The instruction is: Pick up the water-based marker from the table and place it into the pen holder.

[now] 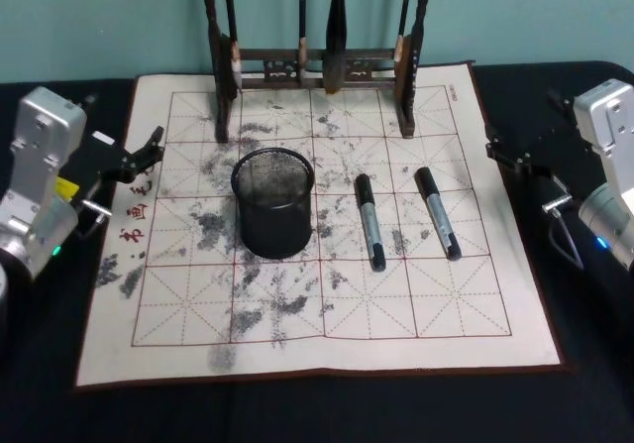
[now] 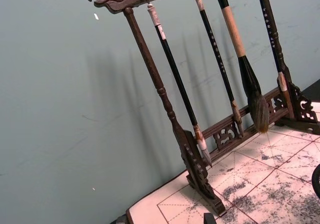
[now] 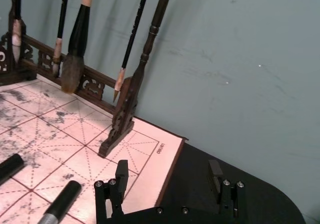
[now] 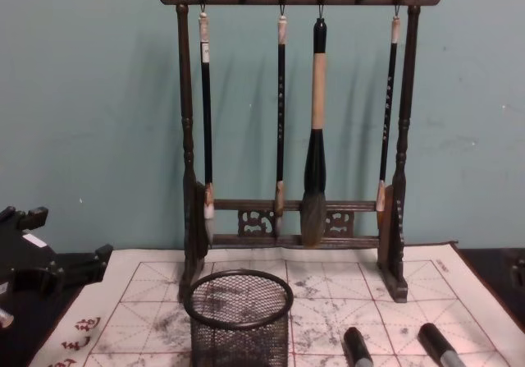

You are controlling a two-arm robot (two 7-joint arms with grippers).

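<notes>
Two markers: the left marker (image 1: 369,221) and the right marker (image 1: 437,212) were found flat on the table (image 1: 178,314), right of centre in the head view, side by side but apart. Which one was water-based could not be told.
Pen holder (image 1: 272,201): stood upright at mid-frame, near the left marker, with nothing seen inside.
Right gripper (image 3: 167,168): was held at the right edge, jaws spread wide, nothing held.
Left gripper (image 1: 149,154): was parked at the left edge, jaws apart.
Step in hand: the reach was judged not yet begun.
Good practice: the barrel was best taken from above, jaws across its mid-length, the other marker left untouched.
</notes>
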